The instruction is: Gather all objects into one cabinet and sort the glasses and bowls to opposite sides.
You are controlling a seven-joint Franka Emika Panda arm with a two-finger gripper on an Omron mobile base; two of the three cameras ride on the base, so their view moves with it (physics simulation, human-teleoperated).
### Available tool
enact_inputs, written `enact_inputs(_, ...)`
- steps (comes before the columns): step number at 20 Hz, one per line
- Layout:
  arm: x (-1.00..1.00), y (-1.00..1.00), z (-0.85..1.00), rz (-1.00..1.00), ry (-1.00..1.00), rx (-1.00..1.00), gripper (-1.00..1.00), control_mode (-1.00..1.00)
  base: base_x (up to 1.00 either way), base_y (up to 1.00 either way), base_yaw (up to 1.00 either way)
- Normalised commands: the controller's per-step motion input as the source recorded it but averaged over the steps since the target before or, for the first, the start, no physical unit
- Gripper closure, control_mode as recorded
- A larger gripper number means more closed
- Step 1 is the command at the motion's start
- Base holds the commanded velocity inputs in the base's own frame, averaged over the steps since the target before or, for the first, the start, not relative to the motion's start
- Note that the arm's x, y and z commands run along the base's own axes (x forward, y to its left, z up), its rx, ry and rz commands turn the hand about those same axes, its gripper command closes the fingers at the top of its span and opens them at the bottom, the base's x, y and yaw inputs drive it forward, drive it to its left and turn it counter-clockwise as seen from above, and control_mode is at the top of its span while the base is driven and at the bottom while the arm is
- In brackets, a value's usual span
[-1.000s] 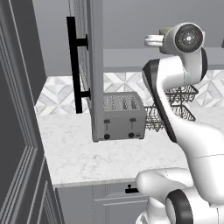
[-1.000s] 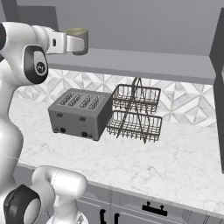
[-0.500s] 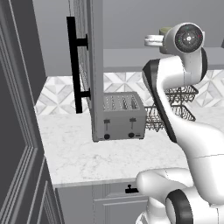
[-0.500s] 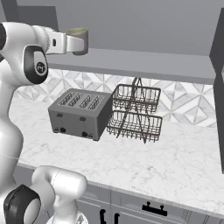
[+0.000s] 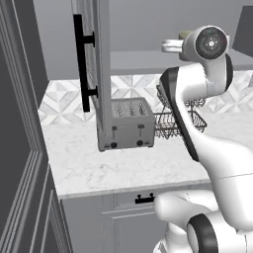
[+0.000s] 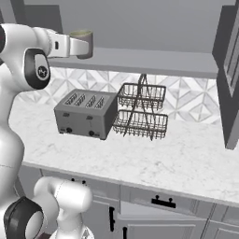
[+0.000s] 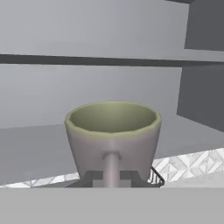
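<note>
White marbled bench (image 6: 186, 163) along a patterned backsplash, silver toaster (image 6: 86, 114) standing on it toward the left, two-tier dark wire rack (image 6: 141, 112) just beside the toaster, pale-grey cabinet shelf (image 6: 154, 63) above the bench

The dull grey-brown cup (image 7: 113, 140) is a small flared vessel with a wide mouth, a thick olive-green rim and a greenish interior; its outer wall is matte grey-brown and tapers toward the base. It is upright and appears empty. In the right base view the cup (image 6: 82, 43) is held in the gripper's fingers in front of the pale-grey shelf (image 6: 140, 60) of the grey upper wall cabinet, near the shelf's left end. In the left base view only part of it shows. The cabinet's dark-grey panel door (image 5: 92, 69) with a black bar handle stands swung open.
</note>
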Motion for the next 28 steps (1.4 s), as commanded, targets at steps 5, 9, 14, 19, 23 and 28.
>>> enact_inputs(5,0.00,0.00,0.00,0.00,0.00,0.00,1.00,1.00,-0.51,-0.07,-0.31)
enact_inputs(9,0.00,0.00,0.00,0.00,0.00,0.00,1.00,1.00,-0.58,-0.07,-0.34)
enact_inputs(14,0.00,0.00,0.00,0.00,0.00,0.00,1.00,1.00,-0.69,-0.10,-0.36)
enact_inputs(19,0.00,0.00,0.00,0.00,0.00,0.00,1.00,1.00,-0.75,-0.10,-0.38)
enact_inputs(23,0.00,0.00,0.00,0.00,0.00,0.00,1.00,1.00,-0.59,-0.07,-0.35)
enact_inputs(28,0.00,0.00,0.00,0.00,0.00,0.00,1.00,1.00,-0.23,-0.11,-0.29)
